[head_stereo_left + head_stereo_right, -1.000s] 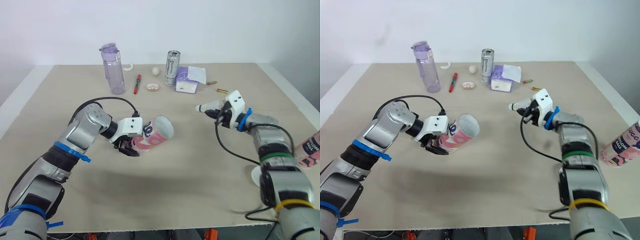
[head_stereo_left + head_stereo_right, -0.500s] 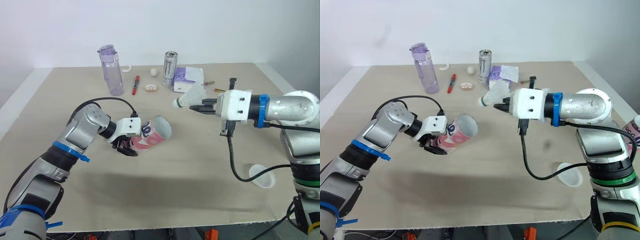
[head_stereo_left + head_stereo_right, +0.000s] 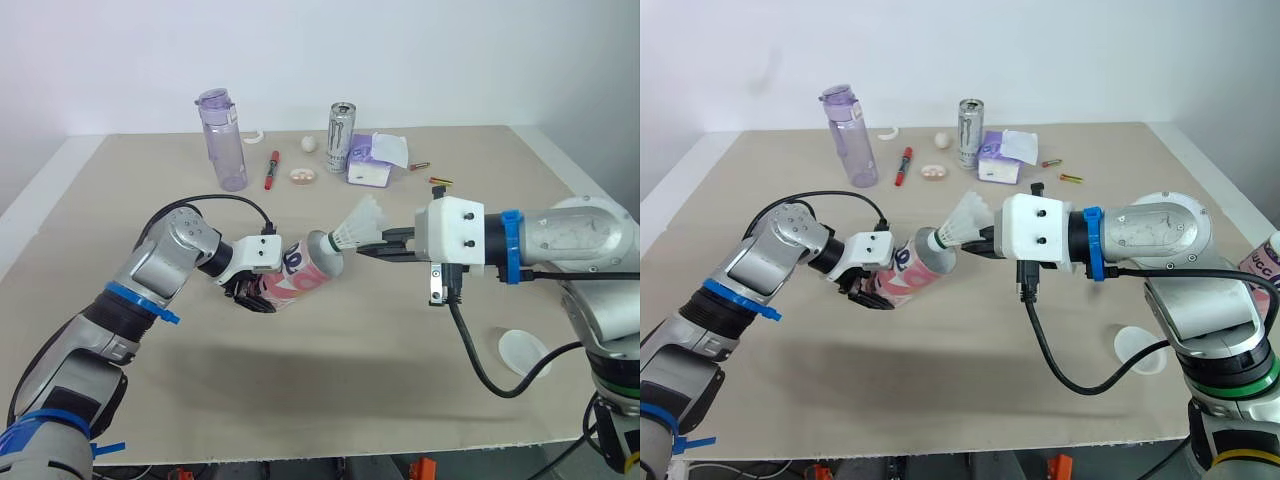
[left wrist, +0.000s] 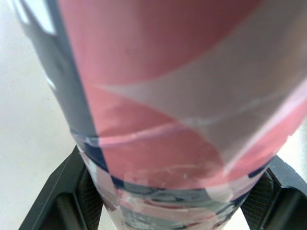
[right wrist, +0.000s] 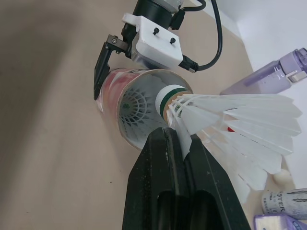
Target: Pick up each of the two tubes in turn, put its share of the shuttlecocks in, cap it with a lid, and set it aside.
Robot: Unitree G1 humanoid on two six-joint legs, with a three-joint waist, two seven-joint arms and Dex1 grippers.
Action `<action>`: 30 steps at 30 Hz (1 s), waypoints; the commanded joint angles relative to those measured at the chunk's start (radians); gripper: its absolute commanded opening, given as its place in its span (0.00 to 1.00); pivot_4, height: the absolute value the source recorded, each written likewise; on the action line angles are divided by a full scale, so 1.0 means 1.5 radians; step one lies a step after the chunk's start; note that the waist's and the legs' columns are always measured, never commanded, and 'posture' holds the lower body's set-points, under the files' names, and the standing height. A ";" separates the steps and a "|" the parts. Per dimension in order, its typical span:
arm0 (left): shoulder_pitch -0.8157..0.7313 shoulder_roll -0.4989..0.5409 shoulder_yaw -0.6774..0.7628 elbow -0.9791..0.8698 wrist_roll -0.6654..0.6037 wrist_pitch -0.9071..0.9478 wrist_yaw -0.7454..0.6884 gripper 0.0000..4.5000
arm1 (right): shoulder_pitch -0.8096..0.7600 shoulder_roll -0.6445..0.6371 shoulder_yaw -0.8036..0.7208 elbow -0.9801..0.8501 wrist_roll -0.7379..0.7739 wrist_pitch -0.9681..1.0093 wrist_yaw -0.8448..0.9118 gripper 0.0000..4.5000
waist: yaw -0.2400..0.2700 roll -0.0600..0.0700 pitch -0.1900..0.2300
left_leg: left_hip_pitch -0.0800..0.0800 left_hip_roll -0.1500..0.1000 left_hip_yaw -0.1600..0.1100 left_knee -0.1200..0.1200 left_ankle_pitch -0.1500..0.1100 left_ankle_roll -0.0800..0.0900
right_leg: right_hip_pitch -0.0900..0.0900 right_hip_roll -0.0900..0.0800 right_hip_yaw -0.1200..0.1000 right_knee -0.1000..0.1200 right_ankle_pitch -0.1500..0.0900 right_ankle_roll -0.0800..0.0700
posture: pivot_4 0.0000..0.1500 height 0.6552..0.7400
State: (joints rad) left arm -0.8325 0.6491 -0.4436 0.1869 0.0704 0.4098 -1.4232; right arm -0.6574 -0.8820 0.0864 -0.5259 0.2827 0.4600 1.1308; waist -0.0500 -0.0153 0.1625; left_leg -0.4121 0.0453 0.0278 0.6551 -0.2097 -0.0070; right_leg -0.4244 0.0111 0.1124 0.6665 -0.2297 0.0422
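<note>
My left gripper (image 3: 255, 292) is shut on a pink tube (image 3: 303, 277), held tilted above the table with its open mouth (image 3: 326, 254) facing right. In the left wrist view the tube (image 4: 168, 96) sits between both fingers (image 4: 62, 196). My right gripper (image 3: 374, 249) is shut on a white shuttlecock (image 3: 358, 226) by its feathers, with the cork at the tube's mouth. The right wrist view shows that shuttlecock (image 5: 230, 120) just in front of the mouth (image 5: 139, 110), and another shuttlecock's feathers inside. A second pink tube (image 3: 1265, 262) stands at the table's right edge. A white lid (image 3: 524, 352) rests front right.
Along the back stand a purple water bottle (image 3: 224, 138), a drink can (image 3: 341, 136) and a tissue pack (image 3: 375, 160). A red pen (image 3: 272, 168) and a small ball (image 3: 308, 144) lie near them. My right arm's cable hangs over the table middle.
My right arm has swung left with the shuttlecock, from the table's right side to the tube's mouth. The left gripper and tube have stayed put.
</note>
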 commanded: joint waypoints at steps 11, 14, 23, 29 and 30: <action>0.005 -0.003 -0.015 0.009 0.013 0.005 0.004 0.70 | -0.029 0.037 0.069 0.030 -0.038 -0.027 -0.020 0.02 | 0.001 0.000 0.000 | 0.000 0.000 0.000 0.000 0.000 0.000 | 0.000 0.000 0.000 0.000 0.000 0.000 | 1.00 1.00; 0.005 -0.005 -0.015 0.008 0.013 0.006 0.005 0.70 | -0.033 0.049 0.080 0.036 -0.040 -0.029 -0.019 0.02 | 0.001 0.000 0.000 | 0.000 0.000 0.000 0.000 0.000 0.000 | 0.000 0.000 0.000 0.000 0.000 0.000 | 1.00 1.00; 0.007 -0.007 -0.016 0.008 0.013 0.007 0.007 0.70 | -0.034 0.053 0.059 0.034 -0.007 -0.007 -0.011 0.38 | 0.001 0.000 0.000 | 0.000 0.000 0.000 0.000 0.000 0.000 | 0.000 0.000 0.000 0.000 0.000 0.000 | 1.00 1.00; 0.003 -0.010 -0.017 0.013 0.014 0.005 0.006 0.70 | -0.025 0.050 0.021 0.023 0.040 0.024 -0.016 0.91 | 0.001 0.000 0.000 | 0.000 0.000 0.000 0.000 0.000 0.000 | 0.000 0.000 0.000 0.000 0.000 0.000 | 1.00 1.00; 0.003 -0.010 -0.017 0.015 0.014 0.004 0.006 0.70 | -0.024 0.050 0.010 0.022 0.054 0.035 -0.019 0.99 | 0.001 0.000 0.000 | 0.000 0.000 0.000 0.000 0.000 0.000 | 0.000 0.000 0.000 0.000 0.000 0.000 | 1.00 1.00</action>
State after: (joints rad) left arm -0.8344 0.6392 -0.4434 0.1887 0.0701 0.4122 -1.4206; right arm -0.6831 -0.8001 0.1651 -0.4603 0.3200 0.4915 1.1110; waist -0.0483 -0.0158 0.1626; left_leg -0.4129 0.0452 0.0275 0.6550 -0.2097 -0.0070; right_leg -0.4245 0.0110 0.1122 0.6663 -0.2300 0.0420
